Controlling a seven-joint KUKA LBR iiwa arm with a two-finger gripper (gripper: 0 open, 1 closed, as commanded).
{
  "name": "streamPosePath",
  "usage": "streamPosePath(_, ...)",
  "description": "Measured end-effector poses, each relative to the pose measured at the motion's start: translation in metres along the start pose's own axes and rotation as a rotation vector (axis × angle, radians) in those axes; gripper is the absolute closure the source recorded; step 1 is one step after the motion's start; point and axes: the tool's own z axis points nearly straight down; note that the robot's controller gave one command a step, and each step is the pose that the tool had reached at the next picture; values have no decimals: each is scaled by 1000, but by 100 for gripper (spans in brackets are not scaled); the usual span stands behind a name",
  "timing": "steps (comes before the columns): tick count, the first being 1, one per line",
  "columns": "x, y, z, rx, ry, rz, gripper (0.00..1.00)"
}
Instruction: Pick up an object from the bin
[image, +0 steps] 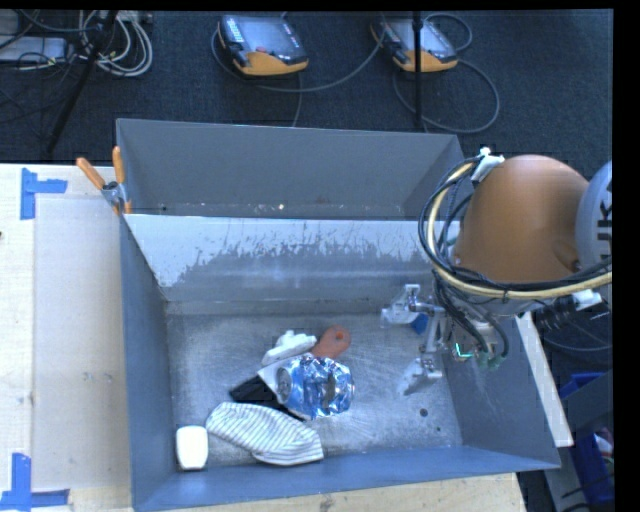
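My gripper (411, 342) hangs over the right part of the bin floor, its two metal fingers spread open with nothing between them. To its left lies a crumpled shiny blue foil packet (320, 386), apart from the fingers. A small reddish-brown rounded piece (334, 341) sits just above the packet, and a white crumpled thing (287, 348) lies beside it.
Left of the packet a black flat thing (252, 390) lies partly under the others. A grey-striped cloth (266, 433) and a white block (192, 447) rest near the bin's front left. The arm's orange dome and cables overhang the bin's right wall.
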Motion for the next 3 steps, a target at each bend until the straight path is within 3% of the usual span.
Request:
streamPosePath(1,-2,0,-4,0,-9,0,0)
streamPosePath(2,2,14,30,2,-17,-165,0)
streamPosePath(3,-11,71,66,2,-11,-467,0)
